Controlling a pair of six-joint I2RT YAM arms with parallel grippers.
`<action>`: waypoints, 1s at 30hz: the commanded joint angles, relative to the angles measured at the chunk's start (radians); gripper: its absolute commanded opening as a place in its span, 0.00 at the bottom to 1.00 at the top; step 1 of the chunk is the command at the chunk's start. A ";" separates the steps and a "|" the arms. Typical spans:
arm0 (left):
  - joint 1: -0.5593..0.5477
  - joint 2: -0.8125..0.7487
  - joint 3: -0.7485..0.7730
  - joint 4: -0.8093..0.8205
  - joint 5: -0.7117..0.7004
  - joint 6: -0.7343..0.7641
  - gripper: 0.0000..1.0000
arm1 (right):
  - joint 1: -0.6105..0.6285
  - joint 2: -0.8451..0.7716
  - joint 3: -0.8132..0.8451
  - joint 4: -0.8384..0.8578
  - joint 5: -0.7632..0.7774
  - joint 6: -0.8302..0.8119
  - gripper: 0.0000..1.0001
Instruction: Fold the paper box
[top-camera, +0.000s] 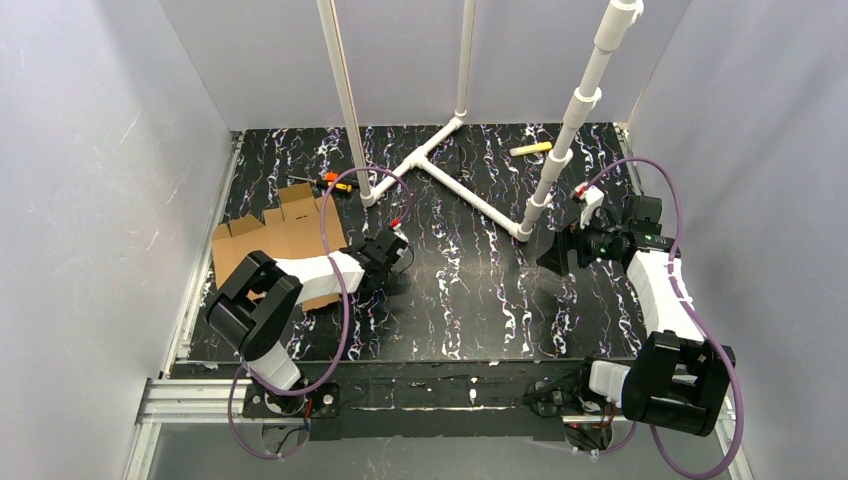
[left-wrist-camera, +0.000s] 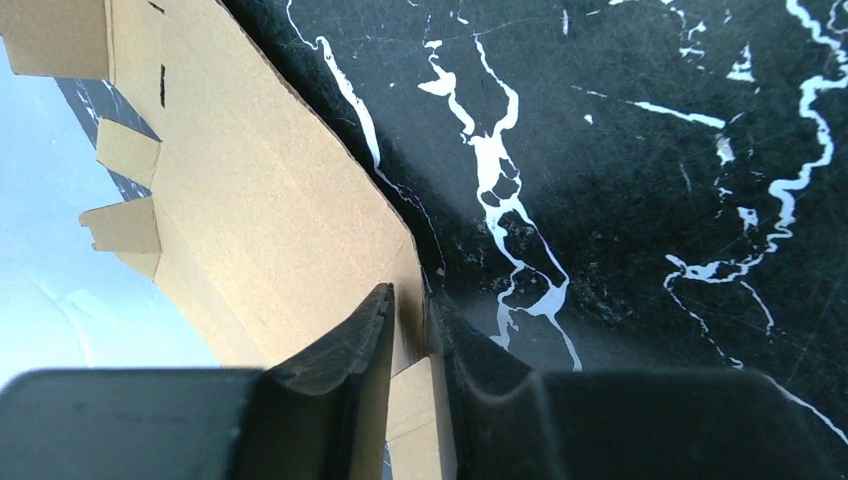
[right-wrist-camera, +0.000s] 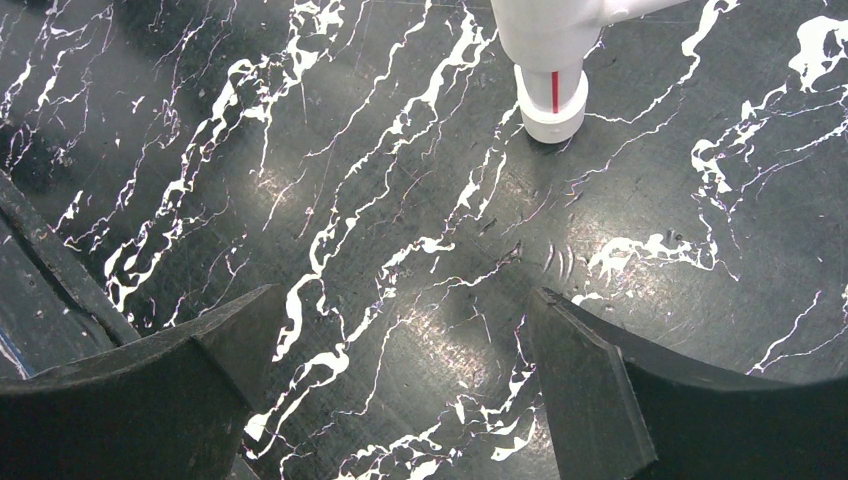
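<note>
The left tool (left-wrist-camera: 412, 300) was clamped on the paper box (left-wrist-camera: 250, 200). Its two black fingers (left-wrist-camera: 345, 350) were nipped together over the sheet's edge, with a strip of cardboard showing between them. The box was a flat die-cut sheet of plain brown corrugated card with its flaps and tabs spread out. It lay on the black, white-veined worktop (top-camera: 470, 290), to the left of the white PVC pipe frame (top-camera: 470, 190). From above, the left arm reached across the near part of the sheet, and the tool gripped the edge that faced the frame.

The right tool (right-wrist-camera: 400, 300) was spread wide and held nothing. It hung over the worktop just to the right of the frame's nearest foot (right-wrist-camera: 548, 60), a white fitting marked with a red line.

A yellow object (top-camera: 530, 149) lay behind the frame's right upright. A small orange-and-black item (top-camera: 338, 183) lay just left of the frame's left foot, beside the sheet's far flaps.
</note>
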 joint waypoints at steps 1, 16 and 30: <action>-0.011 -0.016 -0.015 0.004 -0.062 -0.012 0.15 | 0.006 -0.002 0.029 -0.005 -0.003 -0.015 1.00; -0.069 -0.184 -0.026 -0.076 -0.201 -0.041 0.00 | 0.010 -0.003 0.034 -0.009 -0.003 -0.017 1.00; -0.319 -0.347 0.127 -0.386 -0.230 -0.199 0.00 | 0.012 0.003 0.033 -0.009 0.001 -0.018 1.00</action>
